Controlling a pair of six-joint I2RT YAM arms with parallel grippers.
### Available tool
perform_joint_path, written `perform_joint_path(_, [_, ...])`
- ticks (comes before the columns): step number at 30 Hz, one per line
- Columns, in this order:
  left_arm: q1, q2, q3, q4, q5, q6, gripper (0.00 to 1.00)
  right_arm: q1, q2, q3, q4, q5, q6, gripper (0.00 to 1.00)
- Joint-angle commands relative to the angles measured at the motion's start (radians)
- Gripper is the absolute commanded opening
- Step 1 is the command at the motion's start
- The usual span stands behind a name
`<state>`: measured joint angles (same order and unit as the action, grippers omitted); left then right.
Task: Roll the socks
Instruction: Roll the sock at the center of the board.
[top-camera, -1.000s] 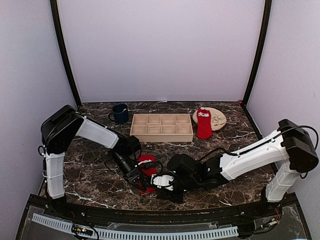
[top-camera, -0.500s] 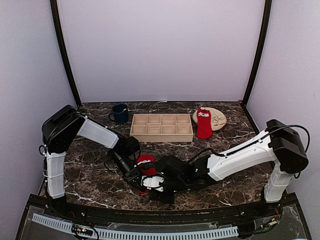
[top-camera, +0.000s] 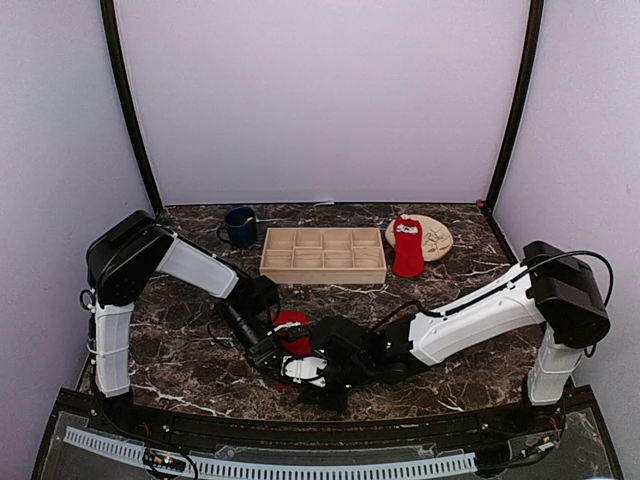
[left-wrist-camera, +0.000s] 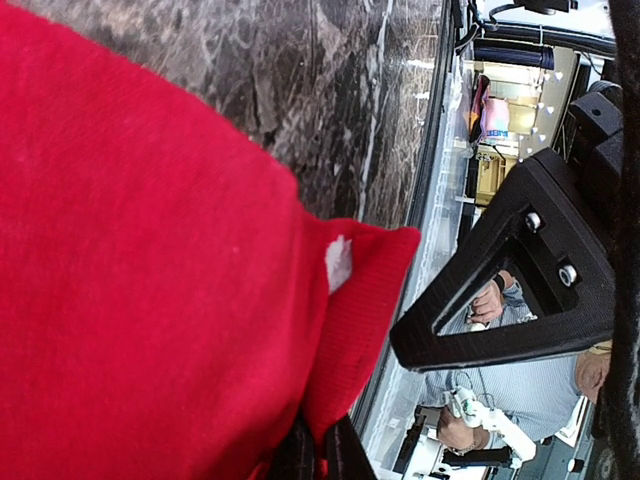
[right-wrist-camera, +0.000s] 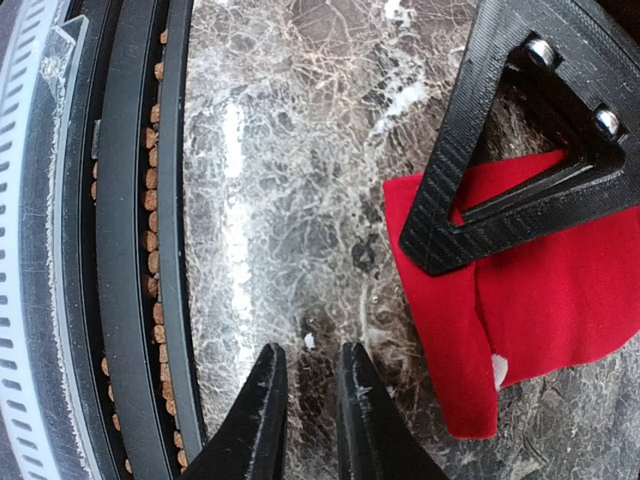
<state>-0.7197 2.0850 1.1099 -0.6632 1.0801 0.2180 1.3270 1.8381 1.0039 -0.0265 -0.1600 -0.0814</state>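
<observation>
Rolling looks barely begun: the left pincer (left-wrist-camera: 318, 440) pinches the red sock (left-wrist-camera: 150, 300) while the right pincer (right-wrist-camera: 308, 352), slightly parted and empty, hovers just beside its edge and likely must catch the fabric next. The second sock (top-camera: 407, 248) lies well beyond both.

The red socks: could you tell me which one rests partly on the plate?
The back-right sock, overlapping the tan plate; the front sock lies on bare table.

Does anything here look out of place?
One red sock lies draped over the rim of the round plate at the far right, odd for clothing; the other sock lies near the front.
</observation>
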Motion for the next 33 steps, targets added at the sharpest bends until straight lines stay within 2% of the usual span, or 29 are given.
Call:
perform_joint_path(1, [0.008, 0.009, -0.015, -0.033, 0.006, 0.026, 0.0, 0.009, -0.009, -0.022, 0.055, 0.0, -0.009, 0.19])
perform_joint_path(3, [0.007, 0.011, -0.016, -0.034, 0.003, 0.026, 0.0, 0.01, -0.023, -0.027, 0.056, 0.0, -0.009, 0.19])
perform_joint_path(4, [0.009, 0.012, -0.016, -0.033, 0.002, 0.026, 0.0, 0.01, -0.03, -0.03, 0.057, 0.257, -0.009, 0.59])
perform_joint_path(5, [0.009, 0.013, -0.016, -0.034, 0.003, 0.026, 0.0, 0.011, -0.037, -0.032, 0.057, 0.416, -0.009, 0.39])
perform_joint_path(6, [0.009, 0.013, -0.016, -0.033, 0.003, 0.026, 0.0, 0.01, -0.043, -0.034, 0.057, 0.44, -0.163, 0.37])
perform_joint_path(7, [0.009, 0.013, -0.016, -0.035, 0.003, 0.026, 0.0, 0.01, -0.048, -0.037, 0.058, 0.447, -0.338, 0.37])
perform_joint_path(8, [0.009, 0.016, -0.016, -0.036, 0.003, 0.025, 0.0, 0.01, -0.052, -0.039, 0.06, 0.454, -0.361, 0.38])
perform_joint_path(15, [0.011, 0.019, -0.012, -0.04, -0.002, 0.027, 0.0, 0.01, -0.057, -0.037, 0.058, 0.454, -0.367, 0.41])
perform_joint_path(23, [0.013, 0.024, -0.009, -0.041, 0.002, 0.029, 0.0, 0.025, -0.104, -0.024, -0.015, 0.348, -0.333, 0.39])
perform_joint_path(27, [0.016, 0.023, -0.007, -0.043, 0.004, 0.03, 0.0, 0.038, -0.084, 0.013, -0.088, 0.291, -0.31, 0.39])
perform_joint_path(33, [0.019, 0.027, 0.003, -0.051, 0.007, 0.035, 0.0, 0.043, -0.057, 0.026, -0.11, 0.246, -0.302, 0.4])
